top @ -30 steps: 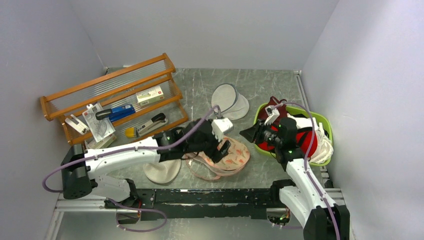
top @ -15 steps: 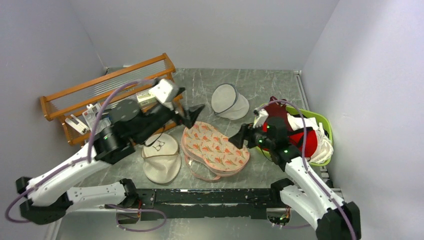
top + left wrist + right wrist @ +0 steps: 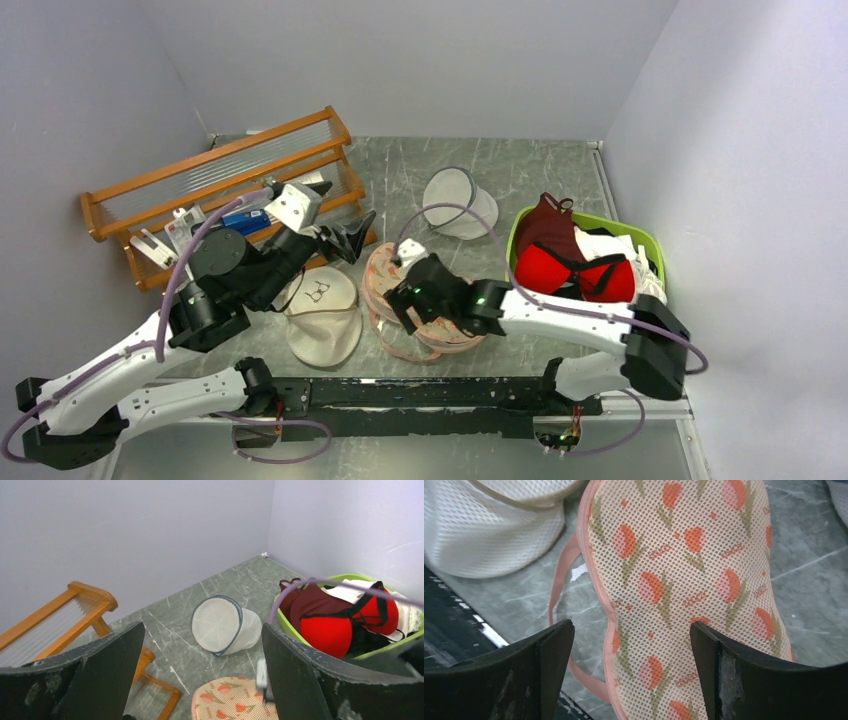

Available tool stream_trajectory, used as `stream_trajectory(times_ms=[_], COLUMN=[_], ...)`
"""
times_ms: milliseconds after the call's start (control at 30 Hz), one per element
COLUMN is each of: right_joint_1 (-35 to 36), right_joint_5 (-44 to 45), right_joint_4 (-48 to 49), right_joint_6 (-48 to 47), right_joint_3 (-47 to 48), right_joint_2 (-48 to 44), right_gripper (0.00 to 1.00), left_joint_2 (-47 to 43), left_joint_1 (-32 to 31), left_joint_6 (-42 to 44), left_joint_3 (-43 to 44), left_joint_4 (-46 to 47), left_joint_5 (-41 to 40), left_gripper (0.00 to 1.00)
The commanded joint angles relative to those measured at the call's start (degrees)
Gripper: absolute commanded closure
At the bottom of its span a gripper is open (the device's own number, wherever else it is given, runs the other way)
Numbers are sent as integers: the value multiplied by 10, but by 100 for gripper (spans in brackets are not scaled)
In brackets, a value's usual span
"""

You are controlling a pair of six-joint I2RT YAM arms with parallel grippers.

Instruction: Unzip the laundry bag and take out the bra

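Up at ten o'clock from the laundry bag [image 3: 684,570], the left pincer [image 3: 350,232] hangs released and empty, while the bag lies mid-worktop [image 3: 520,170] beneath the right pincer [image 3: 631,625], whose spread, empty jaws only its wrist camera shows straddling the bag's edge.

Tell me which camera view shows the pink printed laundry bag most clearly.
The right wrist view: the laundry bag fills it, with mesh, print, rim and loop handle clear. The top external view shows it partly under the right arm. The left wrist view catches only one end at its bottom edge.
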Motion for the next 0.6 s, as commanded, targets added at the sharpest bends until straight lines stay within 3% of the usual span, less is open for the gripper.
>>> stream_trajectory(times_ms=[0,167,400,567], right_joint_1=[80,131,179,182], right_joint_5=[213,314,343,346], right_joint_4=[-92,-154,-177,-180], right_joint_6=[-22,-23,-32,-22], right_joint_3=[63,103,109,108], right_joint_2=[82,156,208,204], right_gripper=[13,13,17,33], left_joint_2=[-17,-10,-1,3], left_joint_1=[-1,-3,-3,-3], left_joint_6=[17,22,22,23], left_joint_3=[1,5,6,5], left_joint_4=[23,14,12,13], left_joint_5=[-19,-27,-19,-20], left_gripper=[2,3,3,3])
